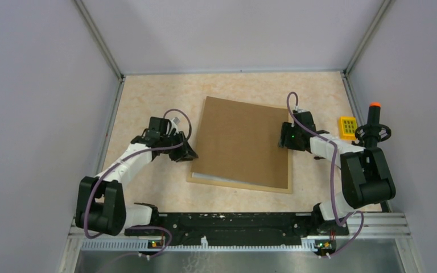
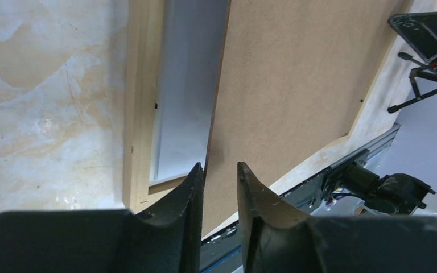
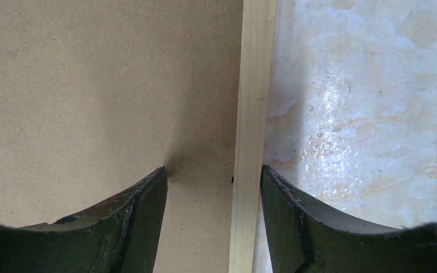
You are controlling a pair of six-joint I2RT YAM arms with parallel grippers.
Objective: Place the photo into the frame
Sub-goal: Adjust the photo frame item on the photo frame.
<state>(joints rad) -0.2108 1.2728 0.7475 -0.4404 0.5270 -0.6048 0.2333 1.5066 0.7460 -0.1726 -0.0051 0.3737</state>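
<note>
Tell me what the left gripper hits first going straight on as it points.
The left gripper would likely meet the brown backing board first; its edge lies just ahead, between the jaws.

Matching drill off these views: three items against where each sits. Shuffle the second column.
Things:
1. plain brown rectangular backing board
2. thin light wood rectangular frame
3. small yellow rectangular block

Places:
A. on the table, far right, apart from the others
B. lying skewed on top, edge between the left gripper's fingers
C. underneath, one rail between the right gripper's fingers

Pairs: 1-B; 2-C; 3-A
</note>
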